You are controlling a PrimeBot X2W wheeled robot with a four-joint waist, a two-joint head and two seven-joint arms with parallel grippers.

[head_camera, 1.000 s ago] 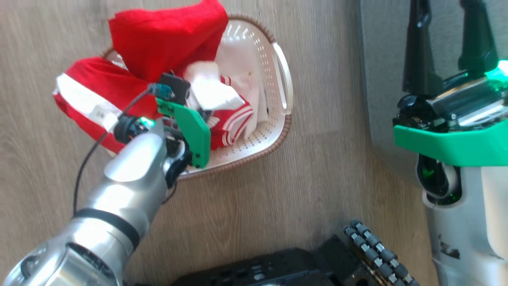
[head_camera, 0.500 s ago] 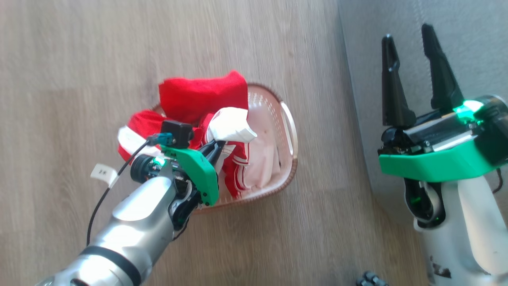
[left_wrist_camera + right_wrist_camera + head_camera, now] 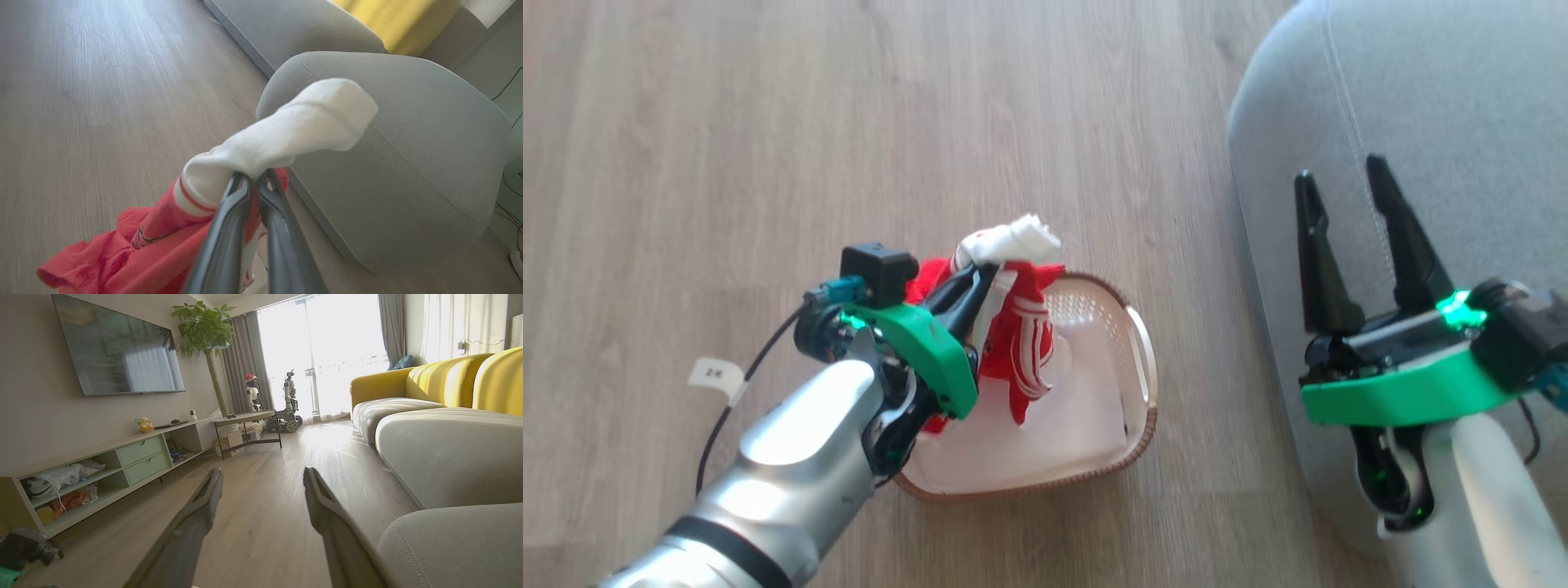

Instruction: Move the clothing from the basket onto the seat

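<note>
Clamped shut with the left end effector (image 3: 987, 276) on red, white-striped sports-jersey clothing (image 3: 1023, 347), cloth pinched between the two dark fingers. Hung from that grip above the cream perforated plastic basket (image 3: 1147, 384) with its brown woven-look rim, lowest fold over the basket's inside, touching it or not impossible to tell. That basket set on the pale wood-plank floor (image 3: 686, 122), near the floor's edge along the large grey stitched fabric seat (image 3: 1421, 98) but apart from it. Spread wide and gripping nothing over the seat's near edge: right end effector (image 3: 1340, 170)

From the head view: the basket from above, with something white on its bottom, cloth or bare plastic, cannot tell. From the left wrist view: a white fabric tuft (image 3: 294, 122) sticking out past the fingertips toward the seat, and a yellow sofa backrest (image 3: 392, 20) beyond. From the right wrist view: a flat black wall television (image 3: 118, 351), a leafy green potted tree (image 3: 206, 330), a long low cabinet (image 3: 143, 455) with green drawers

Against half a second back: head camera swung, so the whole picture shifted; within it, clothing raised higher off the basket, the broad red mass gone from the far rim and gathered under the grip; left fingers just as tight, right just as wide
</note>
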